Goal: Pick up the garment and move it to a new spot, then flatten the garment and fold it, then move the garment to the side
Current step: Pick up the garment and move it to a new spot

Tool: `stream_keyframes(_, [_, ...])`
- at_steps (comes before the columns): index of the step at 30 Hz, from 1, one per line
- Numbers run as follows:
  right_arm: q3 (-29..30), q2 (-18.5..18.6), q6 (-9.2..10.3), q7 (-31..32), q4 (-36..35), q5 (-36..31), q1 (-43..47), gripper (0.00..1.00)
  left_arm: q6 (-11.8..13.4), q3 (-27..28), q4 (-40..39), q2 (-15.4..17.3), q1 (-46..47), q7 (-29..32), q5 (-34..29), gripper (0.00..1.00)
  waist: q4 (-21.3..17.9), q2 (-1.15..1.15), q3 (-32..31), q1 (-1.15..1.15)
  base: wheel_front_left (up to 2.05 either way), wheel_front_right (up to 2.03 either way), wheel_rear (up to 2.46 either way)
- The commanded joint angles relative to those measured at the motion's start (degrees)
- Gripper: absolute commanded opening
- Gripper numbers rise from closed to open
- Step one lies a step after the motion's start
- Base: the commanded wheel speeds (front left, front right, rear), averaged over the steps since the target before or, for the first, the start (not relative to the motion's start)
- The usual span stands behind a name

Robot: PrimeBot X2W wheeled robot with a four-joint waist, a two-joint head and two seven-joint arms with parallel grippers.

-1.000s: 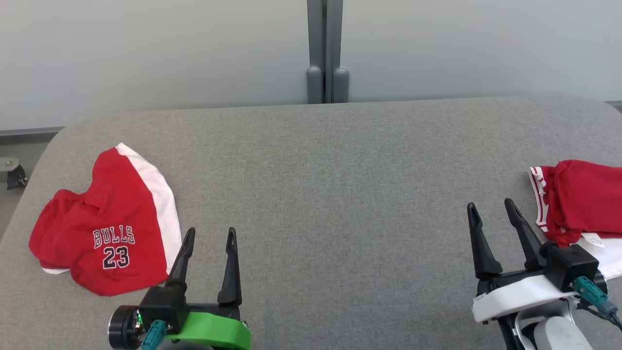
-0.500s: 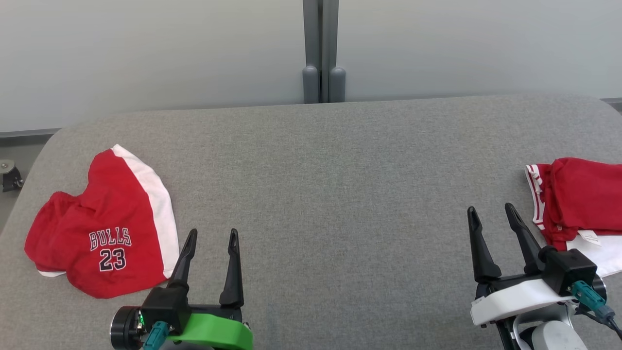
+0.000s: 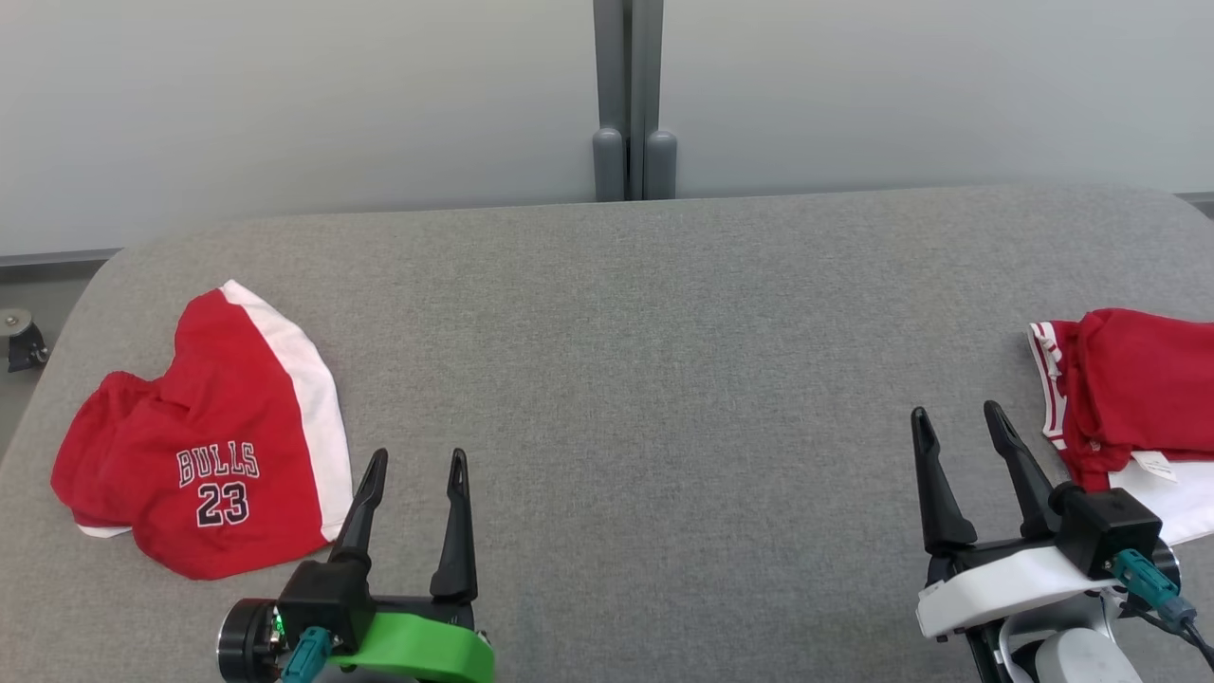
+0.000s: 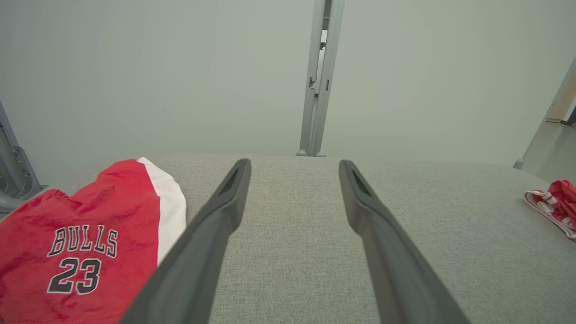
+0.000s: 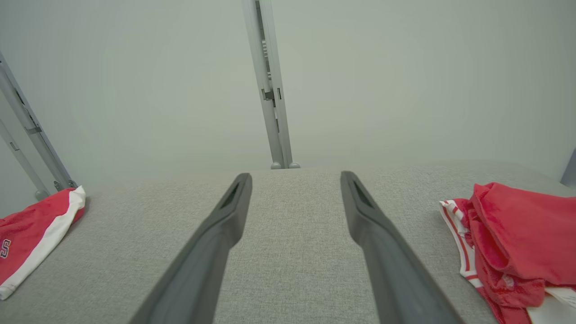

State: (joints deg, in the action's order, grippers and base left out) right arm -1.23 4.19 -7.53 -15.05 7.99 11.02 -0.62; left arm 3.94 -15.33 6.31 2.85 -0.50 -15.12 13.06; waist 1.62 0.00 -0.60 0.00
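One red garment lies just left of the left pincer.

We see a table covered in plain grey woven cloth. By its left edge, the shorts are red with a white side stripe and "BULLS 23" in dark, white-edged letters. By the right edge, the crumpled garment is red, its white trim striped in red, with a white label. Our left gripper is black on a green bracket. Our right gripper is black on a white one. Each has a teal plug. The wall is pale grey-green, its post darker grey.
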Motion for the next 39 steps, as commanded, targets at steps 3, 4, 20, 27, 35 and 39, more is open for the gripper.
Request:
stream_keyframes(3, [-0.9,0.1,0.09,-0.2,0.5,0.6,0.2,1.00,0.0,0.4,0.2,0.1,0.3,0.0,0.4,1.00,1.1,0.00,0.3,0.00,0.00,0.00,0.00])
stream_keyframes(4, [-1.1,0.2,0.09,-0.2,0.6,0.7,0.1,1.00,0.1,0.6,0.3,0.1,0.4,0.0,0.5,1.00,1.4,0.00,0.4,0.00,0.00,0.00,0.00])
stream_keyframes(20, [-5.3,1.6,0.09,-0.2,1.6,1.8,-1.0,1.00,0.1,3.0,0.2,0.1,1.6,0.0,0.3,1.00,12.5,0.00,2.4,0.00,0.00,0.00,0.00])
stream_keyframes(27, [-6.9,1.2,0.09,-0.2,2.0,2.2,-1.9,1.00,0.2,5.0,0.0,0.1,2.1,0.0,-0.3,1.00,18.3,0.00,2.7,0.00,0.00,0.00,0.00])
stream_keyframes(35, [-8.9,0.5,0.09,-0.2,3.0,2.8,-2.3,1.00,-0.3,5.9,0.1,0.1,1.9,0.0,-0.4,1.00,23.7,0.00,2.1,0.00,0.00,0.00,0.00])
stream_keyframes(39, [-9.8,0.2,0.09,-0.2,3.4,2.6,-2.6,1.00,-0.1,6.6,0.2,0.1,1.9,0.0,-0.5,1.00,25.6,0.00,1.9,0.00,0.00,0.00,0.00])
